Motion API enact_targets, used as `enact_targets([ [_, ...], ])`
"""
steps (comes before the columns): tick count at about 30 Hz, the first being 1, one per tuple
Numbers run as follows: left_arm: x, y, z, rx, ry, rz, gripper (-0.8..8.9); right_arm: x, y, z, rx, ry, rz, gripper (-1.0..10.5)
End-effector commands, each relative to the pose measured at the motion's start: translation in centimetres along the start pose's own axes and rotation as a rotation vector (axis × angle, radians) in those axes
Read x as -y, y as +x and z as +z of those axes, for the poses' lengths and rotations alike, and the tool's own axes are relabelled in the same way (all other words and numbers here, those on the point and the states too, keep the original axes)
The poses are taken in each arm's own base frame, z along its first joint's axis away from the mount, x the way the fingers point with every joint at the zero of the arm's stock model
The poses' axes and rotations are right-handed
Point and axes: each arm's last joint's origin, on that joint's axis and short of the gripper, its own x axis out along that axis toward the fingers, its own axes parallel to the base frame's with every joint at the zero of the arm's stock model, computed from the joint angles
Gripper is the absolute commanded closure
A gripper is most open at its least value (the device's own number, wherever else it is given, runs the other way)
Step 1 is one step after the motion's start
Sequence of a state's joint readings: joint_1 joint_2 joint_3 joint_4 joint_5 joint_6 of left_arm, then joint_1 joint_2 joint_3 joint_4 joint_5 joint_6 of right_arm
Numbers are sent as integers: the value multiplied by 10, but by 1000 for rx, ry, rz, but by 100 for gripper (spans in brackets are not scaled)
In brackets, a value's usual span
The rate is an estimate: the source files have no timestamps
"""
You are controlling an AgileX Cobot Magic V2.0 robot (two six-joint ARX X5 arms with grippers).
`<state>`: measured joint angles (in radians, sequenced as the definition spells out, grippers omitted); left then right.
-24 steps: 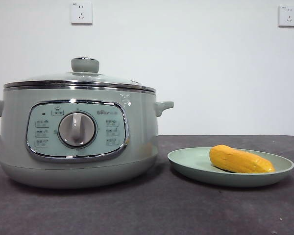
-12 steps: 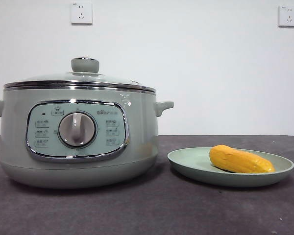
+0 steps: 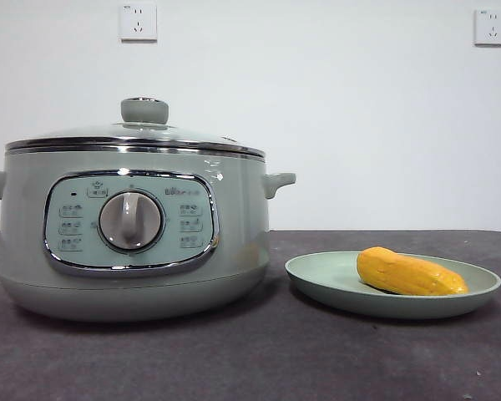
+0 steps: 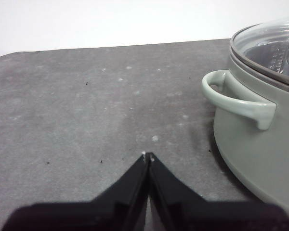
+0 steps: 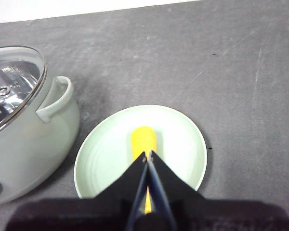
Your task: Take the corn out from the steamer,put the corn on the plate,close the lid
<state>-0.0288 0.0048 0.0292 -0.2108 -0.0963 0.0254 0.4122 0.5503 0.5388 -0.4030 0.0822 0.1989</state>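
Corn [image 5: 144, 139] sits on the plate [image 5: 183, 125], ahead of and below the closed right gripper [image 5: 148, 155]. Left gripper [image 4: 147, 155] is pinched closed too, beside the lidded steamer [image 4: 250, 139].

steamer [image 3: 134, 242] hogs the table's left, lid [image 3: 138, 138] on top | plate [image 3: 392, 288] with corn [image 3: 409, 273] just right of it | narrow gap between them | open tabletop [image 4: 86, 106] beyond the steamer's side handle [image 4: 236, 98]
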Motion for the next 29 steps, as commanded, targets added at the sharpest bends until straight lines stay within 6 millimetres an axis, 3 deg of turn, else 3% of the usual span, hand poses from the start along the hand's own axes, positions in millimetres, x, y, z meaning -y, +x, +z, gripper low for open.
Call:
enact_targets([
  [1, 0, 1, -4, -12, -2, 5, 817, 0, 1, -1, 0, 10, -2, 946],
  [22, 0, 1, -4, -12, -2, 5, 817, 0, 1, -1, -1, 5, -2, 946],
  [29, 0, 1, -4, -12, -2, 6, 817, 7, -12, -7, 60, -159, -27, 946],
])
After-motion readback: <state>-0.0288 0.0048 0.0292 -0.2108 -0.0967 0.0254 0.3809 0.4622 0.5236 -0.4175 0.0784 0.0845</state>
